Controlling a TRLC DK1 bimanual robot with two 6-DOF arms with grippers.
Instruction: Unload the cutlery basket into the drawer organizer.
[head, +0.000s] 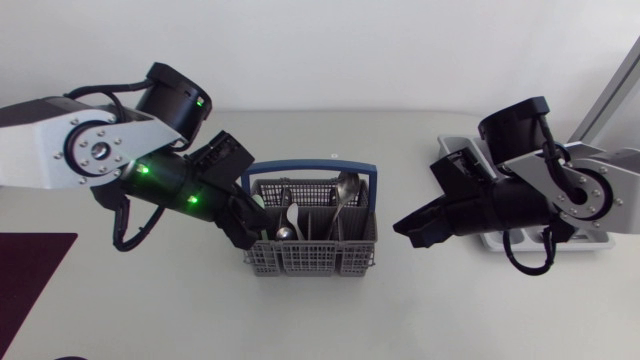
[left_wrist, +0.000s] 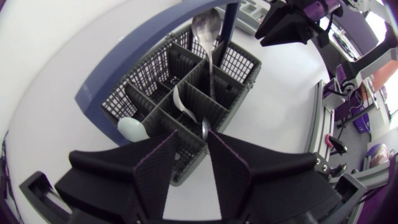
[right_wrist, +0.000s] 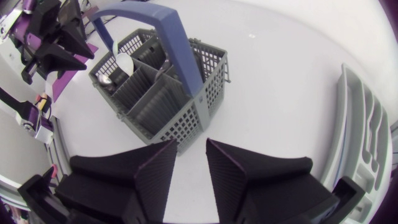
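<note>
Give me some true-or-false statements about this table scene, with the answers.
1. The grey plastic cutlery basket with a blue handle holds metal spoons. True.
2. The right black end effector grips a spoon. False: it is open and empty, apart from the basket.
3. The light grey plastic drawer organizer lies on the basket's left. False: it lies to the basket's right.
4. The left black end effector is open at the basket's edge. True.

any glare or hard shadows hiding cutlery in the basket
Head view: even light, no hard shadow around the cutlery basket. Left wrist view: a bright sheen on the large spoon, outline readable. Right wrist view: no glare on the blue handle.
</note>
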